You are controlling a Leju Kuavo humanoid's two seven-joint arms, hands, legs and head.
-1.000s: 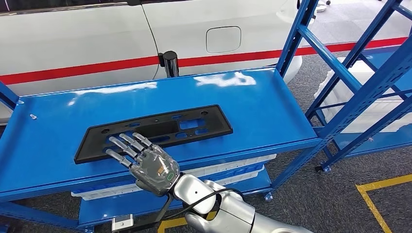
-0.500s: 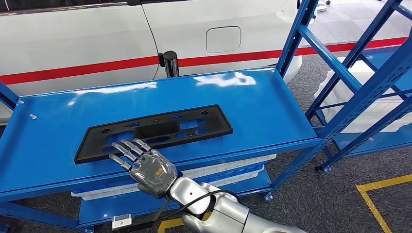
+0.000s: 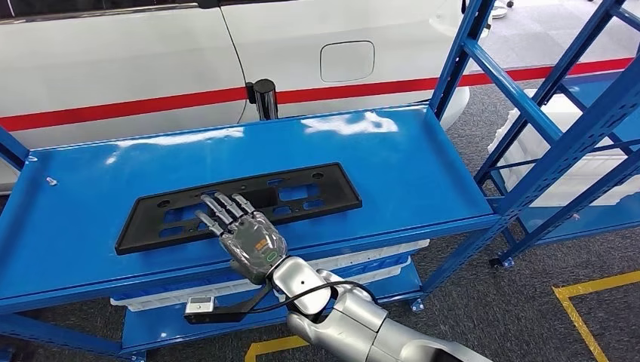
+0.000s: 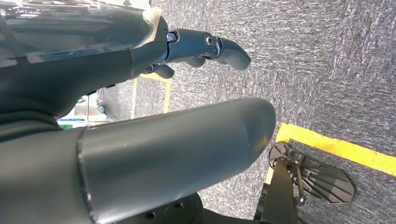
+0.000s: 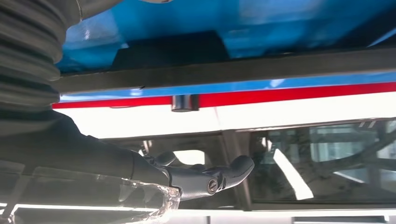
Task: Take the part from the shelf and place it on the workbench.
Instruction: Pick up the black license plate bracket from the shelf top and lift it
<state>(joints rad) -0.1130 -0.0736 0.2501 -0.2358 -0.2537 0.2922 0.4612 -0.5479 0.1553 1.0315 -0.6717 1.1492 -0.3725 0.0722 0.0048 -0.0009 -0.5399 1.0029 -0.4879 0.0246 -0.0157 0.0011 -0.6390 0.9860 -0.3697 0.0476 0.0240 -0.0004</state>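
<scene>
Lying flat on the blue shelf point(image 3: 392, 162) at the centre of the head view, the black part point(image 3: 302, 197) stretches from centre-left to centre-right. The right hand point(image 3: 245, 234) sits at its near edge, fingers point(image 3: 219, 210) spread over the part's middle, gripping nothing. In the left wrist view the left hand point(image 4: 140, 116) hangs over grey floor point(image 4: 327, 70), fingers apart, empty. In the right wrist view the part point(image 5: 224, 70) crosses the upper frame, apart from the fingers point(image 5: 210, 175).
</scene>
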